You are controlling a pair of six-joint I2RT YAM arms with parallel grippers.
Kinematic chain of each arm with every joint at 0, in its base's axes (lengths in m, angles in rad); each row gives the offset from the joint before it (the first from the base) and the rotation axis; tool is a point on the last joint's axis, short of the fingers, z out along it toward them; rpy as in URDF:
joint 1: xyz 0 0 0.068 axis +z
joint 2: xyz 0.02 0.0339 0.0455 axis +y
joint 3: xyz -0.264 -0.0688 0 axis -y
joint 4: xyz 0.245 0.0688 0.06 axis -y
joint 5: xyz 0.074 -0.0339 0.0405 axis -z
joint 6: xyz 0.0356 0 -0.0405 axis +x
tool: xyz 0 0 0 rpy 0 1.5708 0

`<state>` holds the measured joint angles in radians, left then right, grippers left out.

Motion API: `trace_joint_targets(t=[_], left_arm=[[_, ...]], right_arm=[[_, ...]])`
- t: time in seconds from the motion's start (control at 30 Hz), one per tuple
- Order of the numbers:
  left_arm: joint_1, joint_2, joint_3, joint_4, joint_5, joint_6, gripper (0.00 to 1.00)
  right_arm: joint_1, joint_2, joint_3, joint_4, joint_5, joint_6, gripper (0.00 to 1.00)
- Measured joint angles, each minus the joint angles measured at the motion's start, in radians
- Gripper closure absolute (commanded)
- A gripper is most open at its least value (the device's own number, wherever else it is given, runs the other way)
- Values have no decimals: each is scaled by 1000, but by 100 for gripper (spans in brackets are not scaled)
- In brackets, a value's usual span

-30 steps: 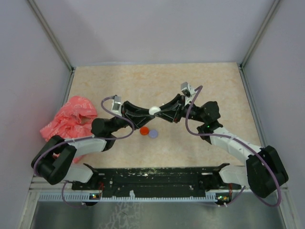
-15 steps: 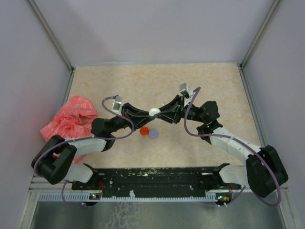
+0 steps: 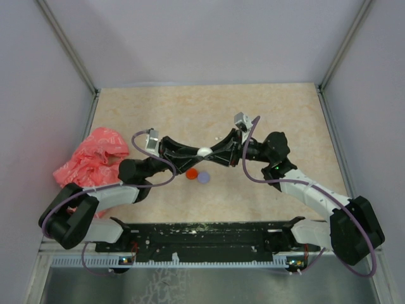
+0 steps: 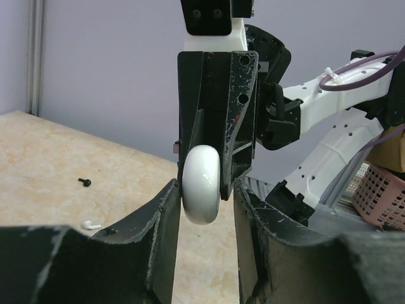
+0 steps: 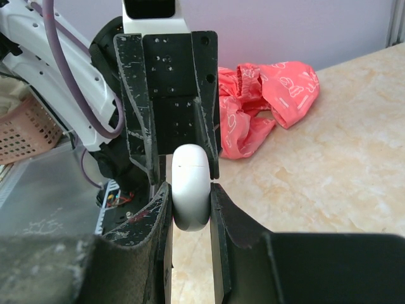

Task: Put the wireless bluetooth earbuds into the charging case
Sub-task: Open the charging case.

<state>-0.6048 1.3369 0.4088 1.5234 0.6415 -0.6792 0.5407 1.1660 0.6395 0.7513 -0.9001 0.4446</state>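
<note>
Charging case: white, glossy, rounded shell; held up off the table where the two arms meet; seen edge-on in both wrist views; thin seam line visible near one end.
Right gripper: clamped on the case across its thin sides, both fingers pressed against the shell.
Left gripper: jaws slightly parted, straddling the opposite end of the case; one finger right at the shell, a slim gap showing at the other; no firm grip visible.
Red disc: round, flat on the table, on the arm-base side of the raised case in the top view.
Lilac disc: round, flat, just beside the red disc; touching or not, cannot tell.
White earbud: tiny stemmed piece lying on the table, outside the case, left of the fingers in the left wrist view.
Black earbud: tiny stemmed piece lying on the table, outside the case, a little beyond the white one.
Table: beige, marbled surface.
Red bag: crumpled, white print, at the left edge of the table, well apart from the case.
Pink basket: mesh-sided, off the table behind the arm bases; only partly in view.
</note>
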Motion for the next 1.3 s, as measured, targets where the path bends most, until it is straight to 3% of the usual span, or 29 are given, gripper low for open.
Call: trace_joint_targets(t=[0.1,0.3,0.37,0.6,0.83,1.3], left_arm=[[1,0,0,0,2,-2,62],[5,0,2,0,18,-3,93],[6,0,3,-3,25,3,99],[7,-95,53,-164,68,111,100],[7,-184,161,-463,124,281,100],[-39,-197,288,-921,143,559,100]], right_arm=[[0,0,0,-13,0,-3,84],[0,0,0,-14,-13,-9,73],[0,0,4,-29,-21,-22,68],[-3,-30,60,-240,-42,-155,61],[-17,-40,96,-396,-70,-263,57],[-29,-88,123,-527,-73,-359,54]])
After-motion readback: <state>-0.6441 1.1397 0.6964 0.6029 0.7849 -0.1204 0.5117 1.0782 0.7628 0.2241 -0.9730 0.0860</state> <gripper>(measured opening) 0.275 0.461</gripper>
